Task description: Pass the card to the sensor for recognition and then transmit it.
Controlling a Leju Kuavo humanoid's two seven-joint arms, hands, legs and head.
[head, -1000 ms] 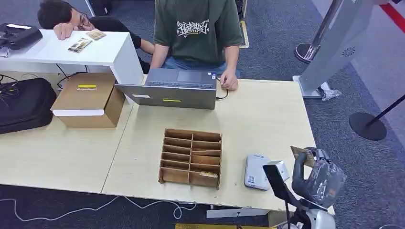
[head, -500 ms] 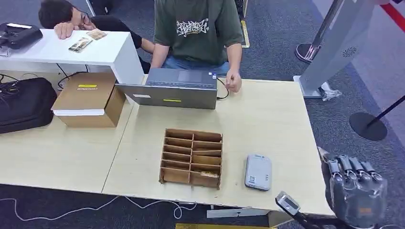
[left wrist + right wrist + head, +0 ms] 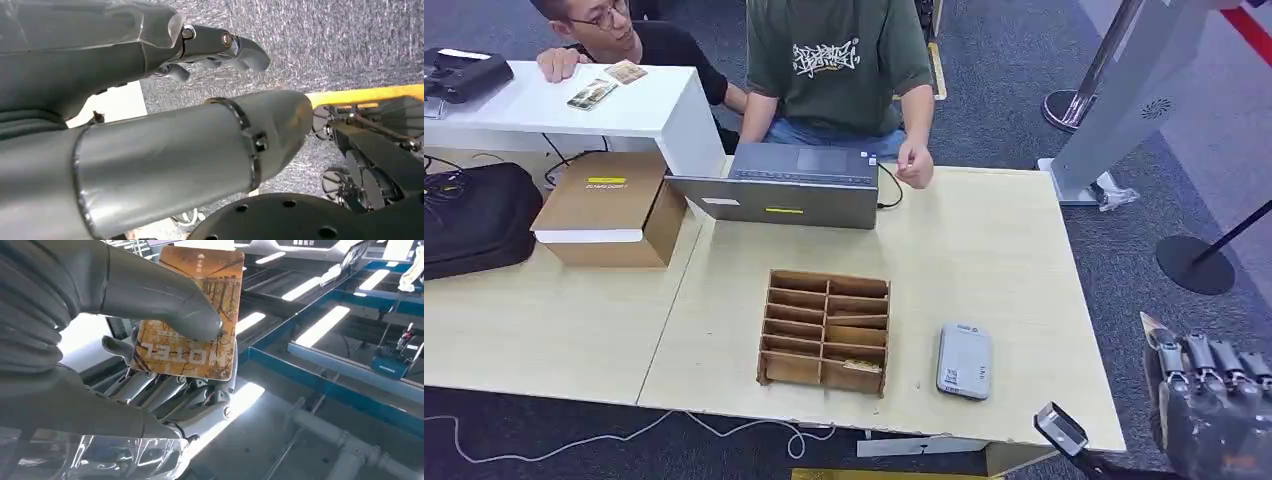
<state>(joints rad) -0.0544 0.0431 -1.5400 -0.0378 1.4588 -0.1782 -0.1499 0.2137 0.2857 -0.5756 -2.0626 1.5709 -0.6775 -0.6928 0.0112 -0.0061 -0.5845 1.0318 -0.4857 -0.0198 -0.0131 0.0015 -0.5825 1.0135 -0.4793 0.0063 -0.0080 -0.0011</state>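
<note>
I'm holding my right hand (image 3: 1209, 405) raised at far right, thumb pinching the hotel card (image 3: 192, 315); my left hand (image 3: 150, 100) is hanging, fingers open.

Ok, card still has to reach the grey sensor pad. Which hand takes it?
Right. The right hand already pinches the card, off the table edge nearest the sensor pad. The left hand hangs over carpet.

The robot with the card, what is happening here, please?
The robot's right hand holds a brown hotel card, pinned by the thumb against the fingers. In the head view that hand is raised off the table's right edge, away from the grey card sensor lying beside the wooden slotted organizer. The left hand hangs over the carpet, holding nothing. A person in a green shirt sits behind a laptop.
</note>
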